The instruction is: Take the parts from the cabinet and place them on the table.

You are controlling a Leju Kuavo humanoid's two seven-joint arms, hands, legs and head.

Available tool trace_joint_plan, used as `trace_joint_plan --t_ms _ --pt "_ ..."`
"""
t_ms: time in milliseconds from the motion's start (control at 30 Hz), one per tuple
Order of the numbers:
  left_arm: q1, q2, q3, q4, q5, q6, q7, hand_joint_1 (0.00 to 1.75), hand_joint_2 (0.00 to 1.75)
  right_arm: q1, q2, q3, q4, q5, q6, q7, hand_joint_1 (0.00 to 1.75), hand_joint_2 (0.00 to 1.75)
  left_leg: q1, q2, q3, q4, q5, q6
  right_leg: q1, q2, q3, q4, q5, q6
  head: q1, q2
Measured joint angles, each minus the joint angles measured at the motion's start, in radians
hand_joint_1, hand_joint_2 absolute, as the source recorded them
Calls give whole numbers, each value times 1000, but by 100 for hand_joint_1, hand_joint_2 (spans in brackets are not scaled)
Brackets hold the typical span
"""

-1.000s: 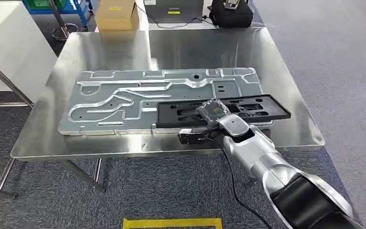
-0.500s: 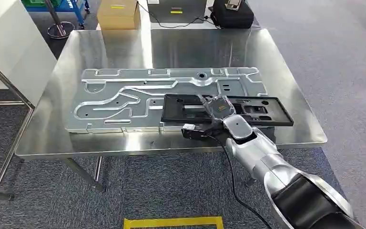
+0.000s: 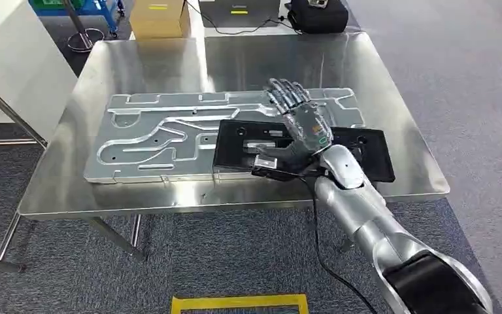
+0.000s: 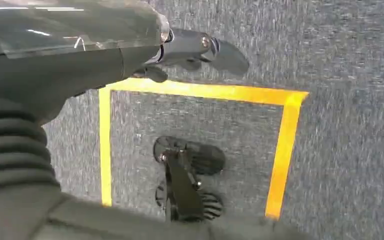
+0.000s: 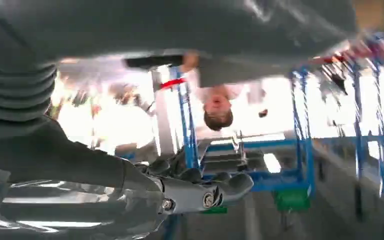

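While the black part (image 3: pixel 304 147) lies on the table (image 3: pixel 392 85), the right robot hand (image 3: pixel 299 118) spreads wide, empty.

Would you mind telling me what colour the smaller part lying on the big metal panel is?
Black part, clearest in the head view.

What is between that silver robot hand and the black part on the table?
Nothing visible. The right hand lifts open away from the black part, which already lies on the table, partly overlapping the big silver panel.
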Motion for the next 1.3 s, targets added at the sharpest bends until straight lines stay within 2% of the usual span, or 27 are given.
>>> trace_joint_plan --t_ms 100,133,167,200,267,333,433,467,500,600,633,667,700,733,767,800,833,900,933,967,1000,1033,1100,1133,1167,1233,1300 --pt "5 0 2 0 0 0 -9 0 0 93 -14 -89 -151 -208 1 -101 0 0 2 0 -99 217 -103 -6 2 -1 3 1 -2 -5 -5 0" --pt "9 0 6 0 0 0 -14 0 0 143 -24 -110 -206 -254 0 -107 0 0 2 0 -125 264 -111 -8 3 -2 3 2 -3 -5 -5 0" --pt "14 -2 13 0 0 -2 -20 0 0 189 -44 -144 -297 -313 -1 -116 0 0 3 1 -128 264 -97 -10 3 -2 4 3 -5 -4 -4 0" --pt "19 -2 18 0 0 -3 -28 0 0 231 -58 -179 -373 -353 -2 -117 0 0 4 1 -109 218 -61 -11 2 -2 4 7 -8 -3 -5 0" --pt "22 -2 29 0 0 -8 -41 0 0 319 -87 -275 -524 -374 -2 -116 0 0 6 1 -26 40 37 -9 0 -1 5 21 -20 7 -5 0" --pt "26 -2 46 0 0 -13 -52 0 0 406 -111 -402 -648 -382 -3 -117 0 0 0 -3 2 -17 23 3 7 -4 0 34 -29 20 -5 0" --pt "40 -8 74 0 0 -18 -57 0 0 540 -154 -606 -779 -419 -3 -116 0 0 -3 -7 2 -14 24 24 5 -9 8 25 -27 36 -4 0" --pt "46 -11 81 0 0 -18 -57 0 0 578 -172 -691 -803 -435 -3 -116 0 0 1 -6 6 -22 34 35 2 -4 8 28 -40 44 -4 0" --pt "47 -13 88 0 0 -18 -57 0 0 615 -188 -766 -822 -454 -3 -116 0 0 2 -4 6 -24 36 40 -3 2 5 46 -63 51 -3 0" --pt "48 -18 104 0 0 -18 -55 0 0 731 -235 -940 -833 -512 -2 -116 0 0 0 -7 -2 -24 41 48 -4 2 -77 241 -180 64 -3 0" --pt "50 -19 108 0 0 -18 -55 0 0 767 -241 -1001 -824 -513 -2 -116 0 0 -1 -7 -6 -24 42 49 -6 2 -102 300 -200 66 -3 0" --pt "53 -21 110 0 0 -17 -55 0 0 786 -243 -1054 -799 -502 -2 -116 0 0 -1 -6 -8 -23 43 49 -8 2 -103 312 -196 67 -3 0" --pt "53 -24 111 0 0 -16 -55 0 0 796 -245 -1117 -760 -494 -2 -116 0 0 -2 -3 -10 -23 45 49 -10 1 -80 275 -172 67 -3 0" --pt "51 -26 111 0 0 -16 -55 0 0 814 -249 -1164 -734 -493 -2 -116 0 0 -3 0 -12 -23 47 48 -11 1 -36 204 -138 66 -3 0" --pt "48 -28 111 0 0 -15 -55 0 0 841 -253 -1200 -712 -473 -2 -116 0 0 -3 -1 -13 -23 49 46 -12 0 22 111 -103 63 -3 0" --pt "44 -31 111 0 0 -15 -55 0 0 859 -261 -1252 -653 -425 -2 -115 0 0 -3 -1 -12 -23 51 43 -11 -1 82 23 -86 58 -3 0" --pt "44 -35 111 0 0 -15 -55 0 0 863 -265 -1300 -585 -357 0 -111 0 0 -7 -3 -10 -24 53 37 -2 -2 81 8 -84 55 -5 0" --pt "42 -43 111 0 0 -16 -51 0 0 867 -260 -1411 -439 -198 0 -111 0 0 -5 -2 -9 -27 59 26 2 1 77 6 -75 45 -5 0" --pt "44 -46 111 0 0 -16 -49 0 0 867 -249 -1482 -372 -72 0 -90 0 0 -3 -3 -8 -34 65 18 4 1 76 6 -70 38 -5 0" --pt "48 -49 111 0 0 -16 -48 0 0 862 -228 -1549 -301 63 0 -28 0 0 -8 -2 -16 -35 69 8 -4 1 71 -3 -57 26 -5 0" --pt "48 -52 111 0 0 -16 -46 0 0 857 -217 -1599 -238 169 4 49 0 0 -2 -1 -22 -19 42 7 -6 -3 66 -8 -46 22 -7 0" --pt "48 -57 111 0 0 -18 -46 0 0 857 -193 -1644 -154 265 14 149 0 0 -6 0 -38 26 -15 8 -5 -3 55 -9 -39 12 -7 0" --pt "49 -61 111 0 0 -18 -46 0 0 860 -155 -1698 -33 359 49 246 0 0 -5 0 -74 165 -118 6 -1 -7 38 -8 -26 5 -9 0" --pt "49 -62 111 0 -2 -18 -46 0 0 859 -135 -1717 25 408 108 309 0 0 -6 -1 -84 226 -151 6 0 -6 25 -7 -19 2 -11 0" --pt "48 -62 109 0 -3 -21 -46 0 0 858 -124 -1725 77 453 186 379 0 0 -7 0 -76 248 -160 6 2 -5 13 -4 -11 2 -13 0" --pt "48 -62 100 0 -15 -25 -40 0 0 857 -90 -1731 177 501 375 522 0 0 -10 0 11 152 -124 12 6 -2 -8 1 3 2 -14 0" --pt "46 -63 88 0 -26 -31 -33 0 0 852 -44 -1743 251 512 501 607 0 0 -17 0 158 -53 -71 26 9 0 -26 10 17 4 -14 0"
